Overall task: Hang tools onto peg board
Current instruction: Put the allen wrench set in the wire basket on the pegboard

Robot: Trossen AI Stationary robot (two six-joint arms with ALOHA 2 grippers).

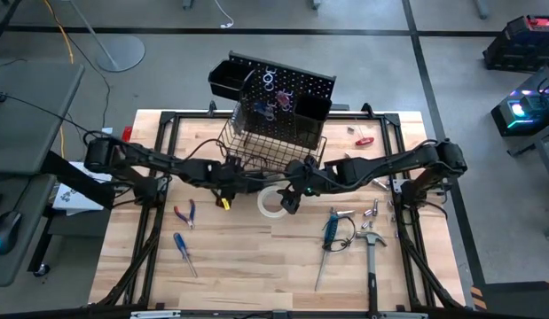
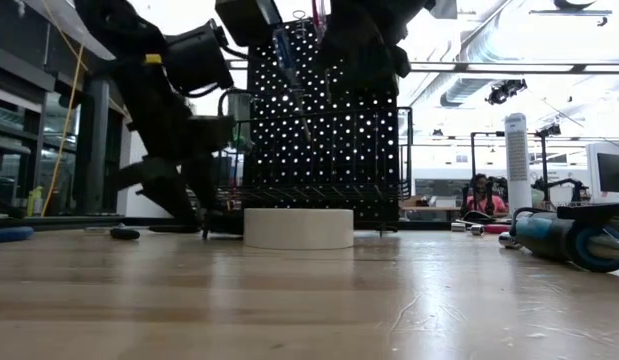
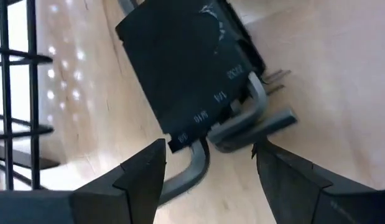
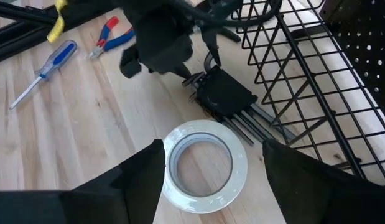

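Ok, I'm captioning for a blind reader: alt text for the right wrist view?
The right gripper, open, hovers over a white tape roll on the wooden table. Beyond lies a black hex key set beside the wire basket, under the left gripper.

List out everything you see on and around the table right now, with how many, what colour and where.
Peg board: one, black, upright at the table's far edge.
Wire basket: one, black, on the board's front.
Tape roll: one, white, flat on the table before the basket.
Hex key set: one, black holder with silver keys, lying beside the basket.
Pliers: one, red and blue handles, left side.
Screwdriver: one, blue handle, near left.
Hammer: one, black handle, near right.
Left gripper: fingers open over the hex key set.
Right gripper: fingers open over the tape roll.
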